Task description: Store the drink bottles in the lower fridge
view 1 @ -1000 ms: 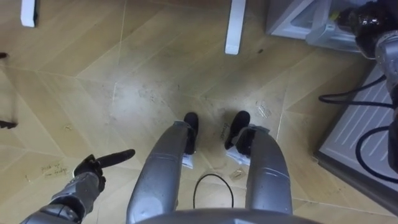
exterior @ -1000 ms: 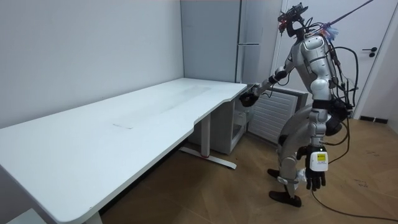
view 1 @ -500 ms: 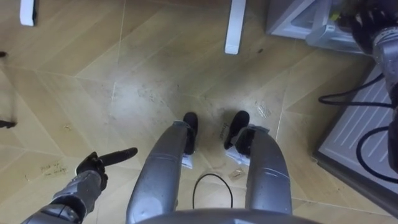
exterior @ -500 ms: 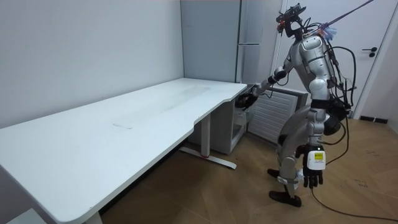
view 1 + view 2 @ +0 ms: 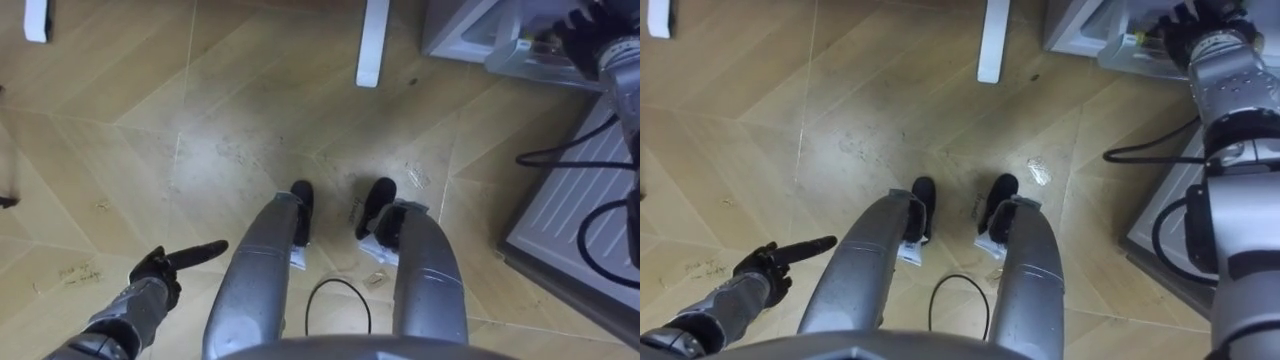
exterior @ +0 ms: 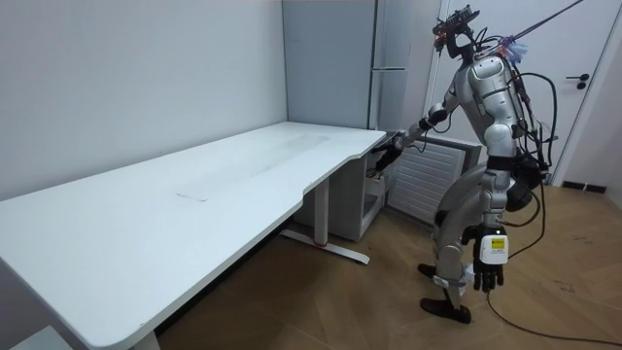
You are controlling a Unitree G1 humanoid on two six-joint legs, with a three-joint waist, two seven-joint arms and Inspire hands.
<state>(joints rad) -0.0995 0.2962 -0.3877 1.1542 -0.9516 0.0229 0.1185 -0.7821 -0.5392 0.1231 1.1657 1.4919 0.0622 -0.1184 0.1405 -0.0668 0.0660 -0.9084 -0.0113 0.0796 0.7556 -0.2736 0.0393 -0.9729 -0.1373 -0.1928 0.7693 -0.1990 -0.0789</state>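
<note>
I stand on the wooden floor in front of the lower fridge, whose ribbed white door hangs open on my right. My right arm reaches out to the fridge opening. There my right hand has its fingers stretched out over a clear shelf edge. I cannot make out a drink in or under it. My left hand hangs by my left side with straight fingers and holds nothing.
A long white desk runs along the wall on the room view's left, and its leg stands just left of the fridge. The tall grey upper fridge is closed. Open floor lies behind me and to my left.
In the room view my right hand was bunched at the fridge opening and its fingers have now straightened. The eye views have shifted slightly. The left hand stays hanging.
</note>
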